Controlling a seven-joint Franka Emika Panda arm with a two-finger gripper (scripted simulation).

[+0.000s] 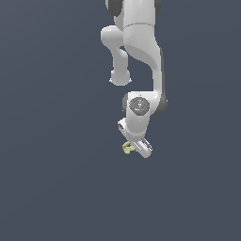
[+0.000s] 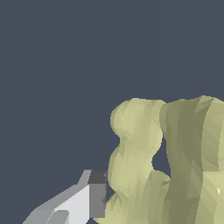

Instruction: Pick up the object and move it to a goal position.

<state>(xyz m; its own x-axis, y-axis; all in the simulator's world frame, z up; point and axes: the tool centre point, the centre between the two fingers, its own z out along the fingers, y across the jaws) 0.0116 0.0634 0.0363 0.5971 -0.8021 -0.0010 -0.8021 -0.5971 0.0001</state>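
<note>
- White robot gripper [image 1: 137, 149] is sitting just below frame centre in the exterior view
- Small pale yellow lumpy object [image 1: 127, 148] is touching one finger [image 2: 89, 199]
- Jaw state: cannot tell

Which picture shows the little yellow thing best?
The wrist view: the yellow object fills much of it, so its lumpy lobes and notch are clear. The exterior view shows only a tiny yellow bit beside the gripper.

Featureless slate-grey simulator void [image 1: 47, 188]
</note>
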